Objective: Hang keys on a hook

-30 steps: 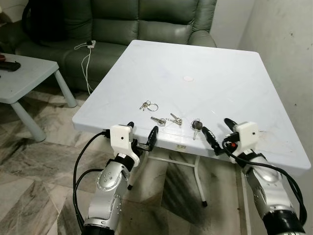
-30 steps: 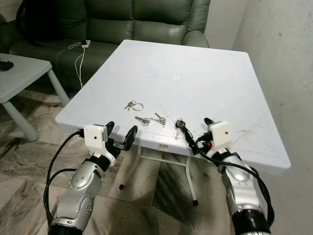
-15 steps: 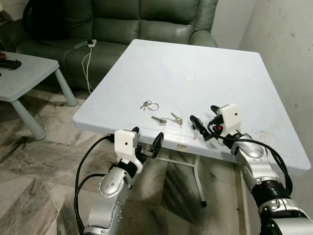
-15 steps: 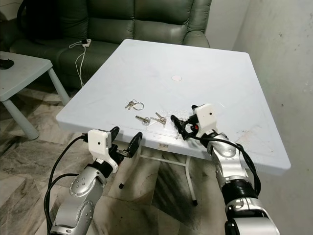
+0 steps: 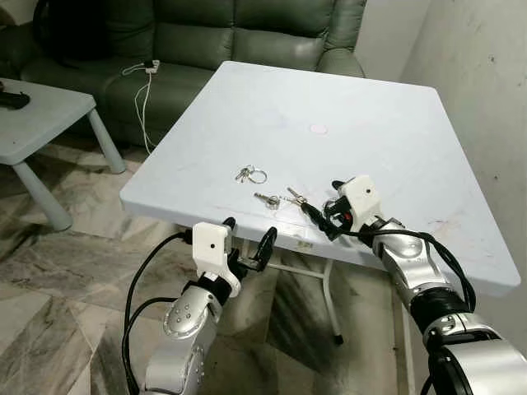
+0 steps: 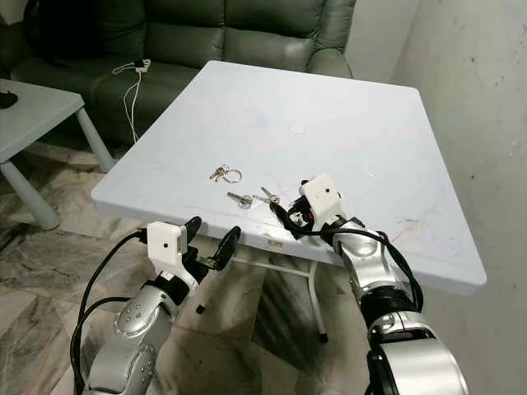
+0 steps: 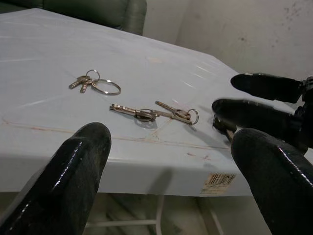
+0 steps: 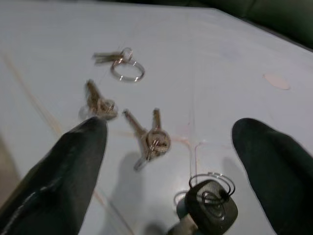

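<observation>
Several keys lie near the front edge of the white table [image 5: 370,115]: a ring bunch [image 5: 251,174], a single silver key [image 5: 267,199], a small pair [image 5: 295,197] and a black-headed key [image 8: 211,208] on a wire ring. My right gripper [image 5: 319,200] hovers low over the table, open, its fingers [image 8: 54,186] on either side of the black-headed key without touching it. The pair [image 8: 151,139] lies just ahead of it. My left gripper [image 5: 249,234] is open and empty, just outside the table's front edge, facing the keys [image 7: 178,113].
A green sofa [image 5: 247,33] with a white charger cable [image 5: 146,78] stands behind the table. A low grey side table [image 5: 41,107] is at the left, a wall [image 5: 486,82] close on the right. The table's metal legs [image 5: 329,304] stand on tiled floor.
My right gripper has moved in from the table's front edge and leftward over the tabletop, ending astride the black-headed key. The left gripper has shifted slightly and stays outside the edge.
</observation>
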Controlling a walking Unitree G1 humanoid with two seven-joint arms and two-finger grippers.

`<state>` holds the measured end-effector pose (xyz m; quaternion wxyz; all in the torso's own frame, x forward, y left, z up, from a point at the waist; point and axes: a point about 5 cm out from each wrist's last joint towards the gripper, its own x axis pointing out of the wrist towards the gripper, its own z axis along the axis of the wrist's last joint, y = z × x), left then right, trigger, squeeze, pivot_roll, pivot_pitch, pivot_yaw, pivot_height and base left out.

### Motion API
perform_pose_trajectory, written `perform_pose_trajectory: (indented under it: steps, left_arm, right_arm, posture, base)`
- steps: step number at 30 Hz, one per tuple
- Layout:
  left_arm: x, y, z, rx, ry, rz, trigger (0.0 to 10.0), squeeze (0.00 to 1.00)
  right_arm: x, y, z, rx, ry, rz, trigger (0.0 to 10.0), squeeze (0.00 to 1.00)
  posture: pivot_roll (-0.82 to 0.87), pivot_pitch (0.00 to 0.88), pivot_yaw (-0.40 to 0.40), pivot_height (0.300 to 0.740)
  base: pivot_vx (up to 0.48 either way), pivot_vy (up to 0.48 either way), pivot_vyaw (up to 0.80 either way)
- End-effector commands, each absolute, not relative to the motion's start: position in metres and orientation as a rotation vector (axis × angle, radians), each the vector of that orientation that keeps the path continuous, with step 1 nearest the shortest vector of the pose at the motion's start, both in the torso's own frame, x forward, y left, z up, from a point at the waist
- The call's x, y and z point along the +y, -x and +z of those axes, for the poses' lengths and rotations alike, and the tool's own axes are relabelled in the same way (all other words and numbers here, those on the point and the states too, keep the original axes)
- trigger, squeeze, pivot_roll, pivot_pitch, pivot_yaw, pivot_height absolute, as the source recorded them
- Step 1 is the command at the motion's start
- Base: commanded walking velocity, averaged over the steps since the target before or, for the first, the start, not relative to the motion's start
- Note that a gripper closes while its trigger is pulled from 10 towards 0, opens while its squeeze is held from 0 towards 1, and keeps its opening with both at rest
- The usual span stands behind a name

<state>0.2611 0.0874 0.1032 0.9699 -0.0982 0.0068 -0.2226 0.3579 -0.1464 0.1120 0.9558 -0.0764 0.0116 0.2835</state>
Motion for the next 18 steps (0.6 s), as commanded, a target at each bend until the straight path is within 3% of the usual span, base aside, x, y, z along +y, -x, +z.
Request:
perform_pose_trajectory:
  steps: [1,5,10,18]
  left_arm:
    - [0.086,-0.260,0.108,-0.002,0.194,-0.455,10.0,0.00]
    - [0.091,-0.262,0.109,-0.026,0.180,-0.420,10.0,0.00]
    - [0.097,-0.264,0.107,-0.037,0.169,-0.375,10.0,0.00]
    - [0.108,-0.268,0.107,-0.085,0.138,-0.312,10.0,0.00]
  right_arm:
    - [-0.151,-0.360,0.124,-0.056,0.053,0.562,10.0,0.00]
    - [-0.159,-0.351,0.130,-0.172,-0.103,0.497,10.0,0.00]
    - [-0.175,-0.324,0.129,-0.302,-0.064,0.351,10.0,0.00]
    - [-0.198,-0.287,0.121,-0.339,-0.062,0.175,10.0,0.00]
  posture:
    - [0.04,0.047,-0.103,0.740]
    - [0.03,0.043,-0.095,0.740]
    - [0.02,0.034,-0.080,0.740]
    - [-0.02,0.023,-0.048,0.740]
  base:
    - [0.000,0.000,0.00]
    - [0.000,0.000,0.00]
    - [0.000,0.000,0.00]
    - [0.000,0.000,0.00]
